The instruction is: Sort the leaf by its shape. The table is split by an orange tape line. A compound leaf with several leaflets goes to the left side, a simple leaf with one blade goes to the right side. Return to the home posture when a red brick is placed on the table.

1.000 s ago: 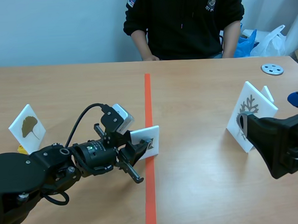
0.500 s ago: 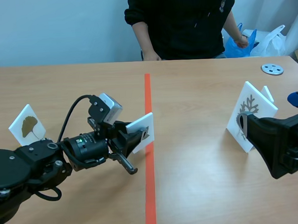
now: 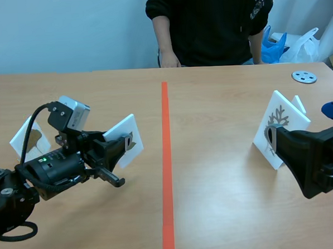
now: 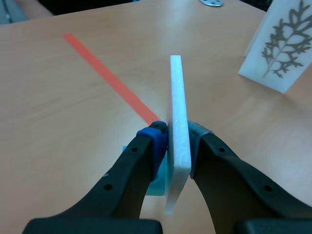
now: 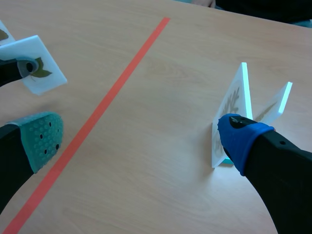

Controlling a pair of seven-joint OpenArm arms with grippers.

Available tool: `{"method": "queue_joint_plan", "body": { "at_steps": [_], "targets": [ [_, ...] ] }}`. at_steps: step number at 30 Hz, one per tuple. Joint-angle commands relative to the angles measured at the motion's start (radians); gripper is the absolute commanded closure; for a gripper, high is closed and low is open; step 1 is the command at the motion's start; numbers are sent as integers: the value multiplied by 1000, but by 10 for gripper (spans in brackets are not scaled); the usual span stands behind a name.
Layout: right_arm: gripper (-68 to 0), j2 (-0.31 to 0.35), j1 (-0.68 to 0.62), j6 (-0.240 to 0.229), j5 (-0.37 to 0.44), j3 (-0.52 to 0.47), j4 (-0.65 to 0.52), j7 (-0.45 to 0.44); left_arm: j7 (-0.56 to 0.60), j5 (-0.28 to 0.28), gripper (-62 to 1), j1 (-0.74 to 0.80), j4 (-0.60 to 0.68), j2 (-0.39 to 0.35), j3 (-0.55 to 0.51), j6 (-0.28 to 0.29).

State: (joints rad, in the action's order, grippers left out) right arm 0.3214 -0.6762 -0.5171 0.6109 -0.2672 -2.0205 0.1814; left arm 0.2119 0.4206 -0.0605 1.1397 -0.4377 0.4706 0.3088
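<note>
Wooden table [image 3: 226, 199] with an orange tape line [image 3: 167, 158] down its middle, and a person [image 3: 211, 22] seated at 12 o'clock. The left jaws pinch a white leaf card [image 3: 124, 139] across its faces. It is held off the table at 9 o'clock, left of the tape, near a ginkgo card [image 3: 17, 140]. The right jaws hang spread at 3 o'clock beside a fern-like card [image 3: 278, 121]. Setting down and release look undone, and no red brick shows.

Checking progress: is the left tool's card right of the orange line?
No, the card in the left tool hangs left of the orange line.
</note>
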Motion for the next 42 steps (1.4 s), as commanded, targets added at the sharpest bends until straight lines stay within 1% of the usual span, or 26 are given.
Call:
{"method": "queue_joint_plan", "body": {
  "at_steps": [1,4,7,15,17,20,22,25,27,30,34,39,42],
  "targets": [
    [-679,0,11,0,10,-1,-1,-15,15,6,-85,27,29,5,-22,-24],
    [-679,0,11,0,10,-1,-1,-16,14,6,-85,79,61,6,-71,-90],
    [-679,0,11,0,11,-1,-1,-16,8,6,-85,108,64,10,-117,-155],
    [-679,0,11,0,11,-1,-1,-23,-5,18,-85,139,61,11,-207,-298],
    [-679,0,11,0,11,-1,-1,-24,-5,24,-85,143,50,11,-226,-307],
    [-679,0,11,0,11,-1,-1,-27,-6,54,-85,143,12,11,-243,-309],
    [-679,0,11,0,11,-1,-1,-27,-2,71,-85,143,-14,14,-253,-322],
    [-679,0,11,0,11,-1,-1,-30,13,75,-85,143,-53,25,-278,-322],
    [-679,0,11,0,11,-1,-1,-30,28,97,-85,143,-70,31,-291,-322],
    [-679,0,11,0,11,-1,-1,-30,31,102,-85,141,-89,44,-310,-322],
    [-679,0,11,0,11,-1,-1,-30,34,143,-85,140,-112,53,-316,-322],
    [-679,0,11,0,11,-1,-1,-30,35,145,-87,140,-126,61,-316,-322],
    [-679,0,11,0,11,-1,-1,-30,35,145,-114,140,-126,60,-316,-322]
  ]
}}
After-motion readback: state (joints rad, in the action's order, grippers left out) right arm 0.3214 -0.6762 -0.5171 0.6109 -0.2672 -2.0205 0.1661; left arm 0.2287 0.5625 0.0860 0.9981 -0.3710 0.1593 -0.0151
